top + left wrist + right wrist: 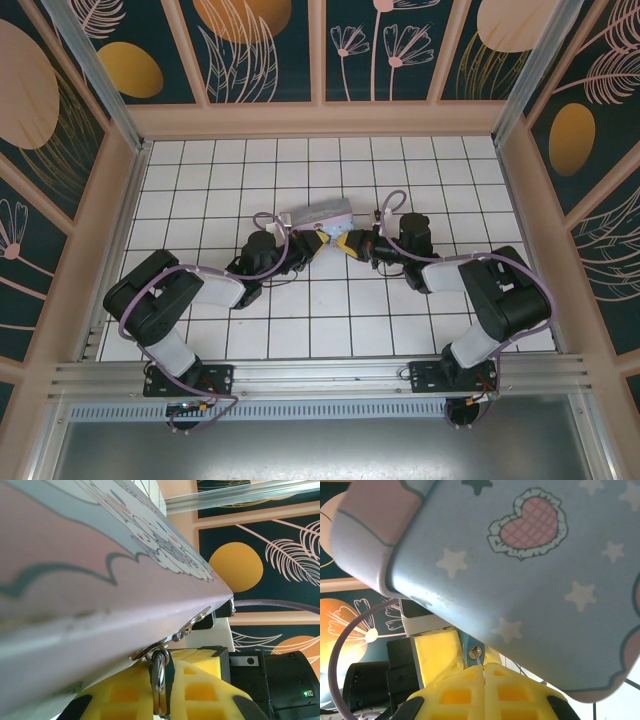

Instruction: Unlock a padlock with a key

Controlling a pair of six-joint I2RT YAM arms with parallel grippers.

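Two grippers are set tip to tip at the front edge of the tin (318,213), the left gripper (161,692) closed on what seems to be the padlock (159,674) hung there. The key (480,661) is pinched in the shut right gripper (484,674), aimed lengthwise at the keyhole (476,651) just ahead.

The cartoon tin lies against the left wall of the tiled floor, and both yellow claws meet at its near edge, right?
Not quite. The top view shows the tin near the middle of the tiled floor, away from the walls. The rest holds: the left claw and the right claw meet at its near edge.
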